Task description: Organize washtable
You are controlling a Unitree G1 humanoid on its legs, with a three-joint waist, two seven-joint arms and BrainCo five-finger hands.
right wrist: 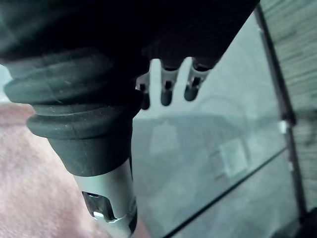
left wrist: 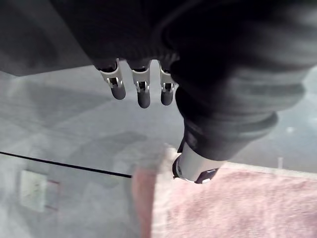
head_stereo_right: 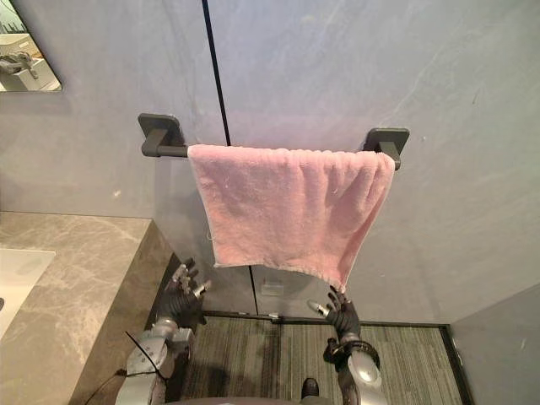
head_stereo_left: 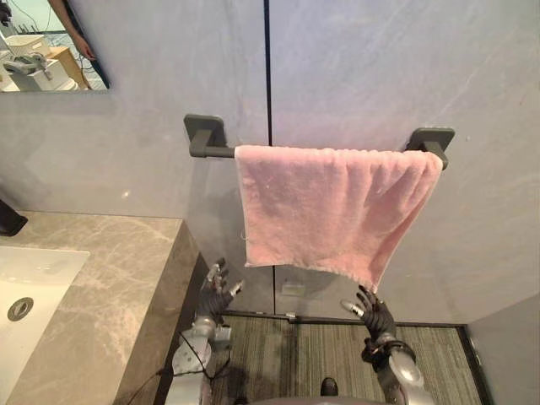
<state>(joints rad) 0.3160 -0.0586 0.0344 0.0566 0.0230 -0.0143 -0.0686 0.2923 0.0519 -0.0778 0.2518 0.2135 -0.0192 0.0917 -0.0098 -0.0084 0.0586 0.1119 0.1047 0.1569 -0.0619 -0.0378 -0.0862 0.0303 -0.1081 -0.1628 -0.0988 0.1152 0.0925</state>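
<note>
A grey-brown marbled worktop sits at the lower left, with a white sink sunk into it and a round metal drain in the basin. A dark object stands at its back edge, cut off by the frame. On the wall beside it, a dark towel rail carries a draped pink towel, which hangs lowest at its right corner.

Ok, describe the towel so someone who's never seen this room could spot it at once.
Look at the grey wall to the right of the marble counter, where a dark rail is fixed. The pink towel hangs over that rail, its lower edge slanting down to the right. It's the only pink thing there.
</note>
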